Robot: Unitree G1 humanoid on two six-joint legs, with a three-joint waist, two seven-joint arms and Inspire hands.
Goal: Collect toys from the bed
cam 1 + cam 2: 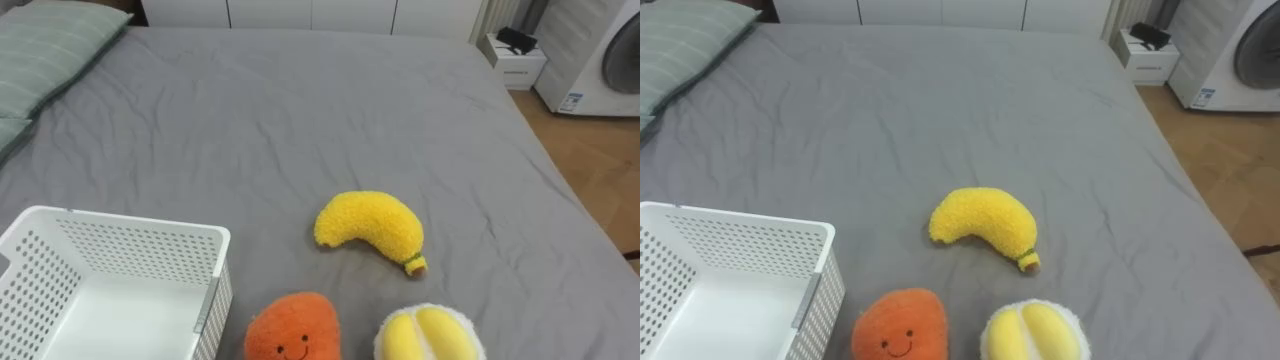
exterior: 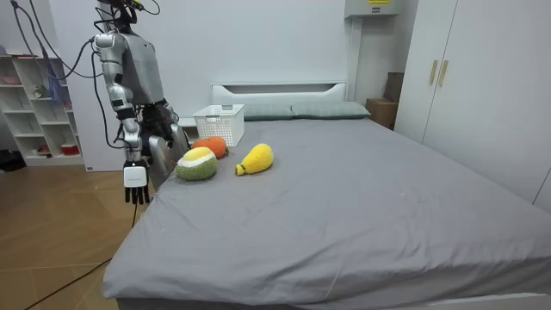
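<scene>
Three plush toys lie on the grey bed (image 1: pixel 300 110) near its edge in front of me. A yellow banana (image 1: pixel 370 228) lies in the middle. An orange toy with a smiling face (image 1: pixel 292 327) is closest to the white perforated basket (image 1: pixel 110 280), which stands empty at the left. A round green-and-yellow fruit toy (image 1: pixel 430 334) sits at the lower right. In the room view I stand at the bedside by the toys (image 2: pixel 197 164). My right hand (image 2: pixel 135 182) hangs open at my side, below mattress height. My left hand (image 2: pixel 175 136) is a dark shape against my body near the bed's edge.
Striped green pillows (image 1: pixel 45 55) lie at the head of the bed, to my left. Beyond the far side stand a small white box (image 1: pixel 515 58) and a washing machine (image 1: pixel 600 60) on wooden floor. In the room view, a shelf unit (image 2: pixel 39 108) stands behind me.
</scene>
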